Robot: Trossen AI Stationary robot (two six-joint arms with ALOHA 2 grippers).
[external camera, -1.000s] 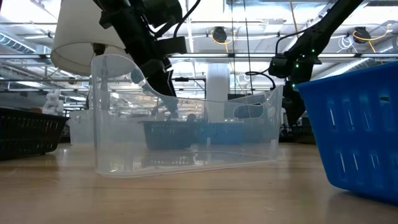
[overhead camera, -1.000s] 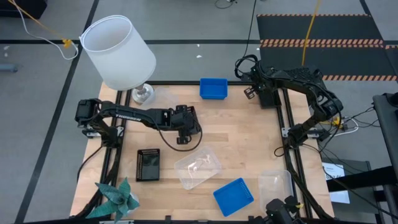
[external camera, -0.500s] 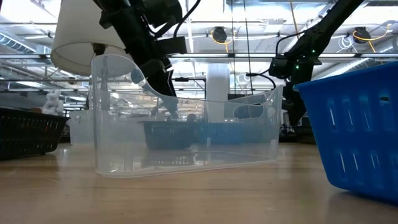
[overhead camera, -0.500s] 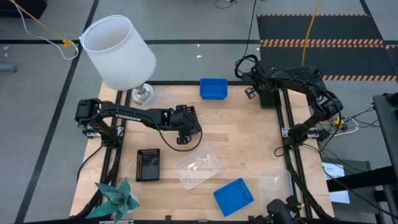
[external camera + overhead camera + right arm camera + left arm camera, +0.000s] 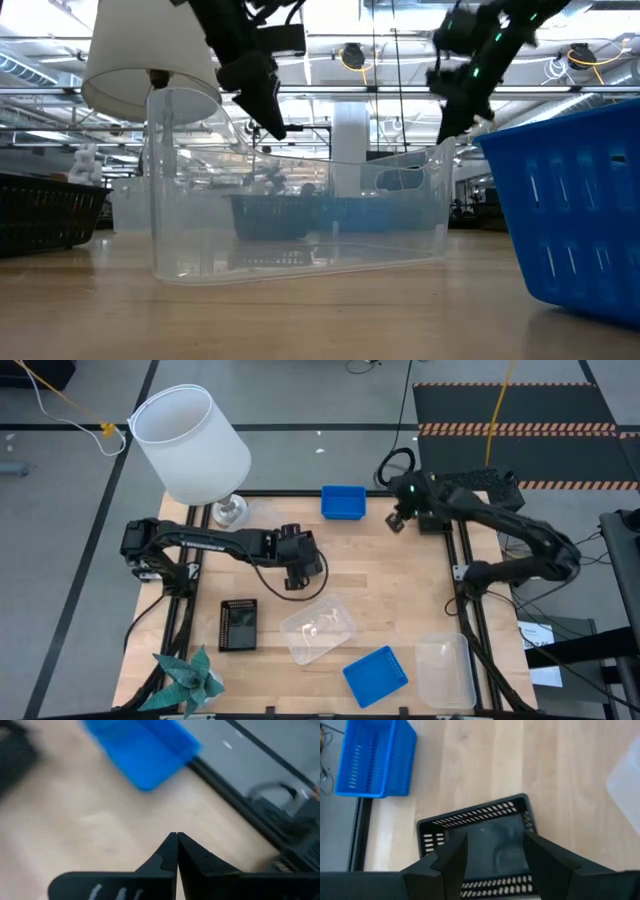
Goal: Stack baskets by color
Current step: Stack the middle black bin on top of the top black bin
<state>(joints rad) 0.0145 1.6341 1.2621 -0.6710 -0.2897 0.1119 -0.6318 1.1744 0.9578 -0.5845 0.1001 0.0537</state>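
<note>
My left gripper (image 5: 308,567) (image 5: 272,125) hangs open over the middle of the table. Below it a black slotted basket (image 5: 485,827) rests flat on the wood, clear of both fingers. My right gripper (image 5: 396,522) (image 5: 176,837) is shut and empty, raised near the far right corner beside a blue basket (image 5: 343,502) (image 5: 142,752). A second black basket (image 5: 238,624) lies near the left edge. A clear basket (image 5: 320,628) (image 5: 300,220) and a second blue basket (image 5: 375,675) lie toward the front, and a second clear one (image 5: 443,668) at the right front.
A white lampshade on a metal foot (image 5: 190,445) stands at the far left corner. A teal paper plant (image 5: 185,680) sits at the near left corner. Black frame rails (image 5: 462,590) run along the table's sides. Bare wood (image 5: 400,590) lies between the two arms.
My left gripper has risen straight up from just over the black basket, its fingers still apart, and the basket stays flat on the table. My right gripper has risen by the far right corner as its arm swung outward, and it stays shut.
</note>
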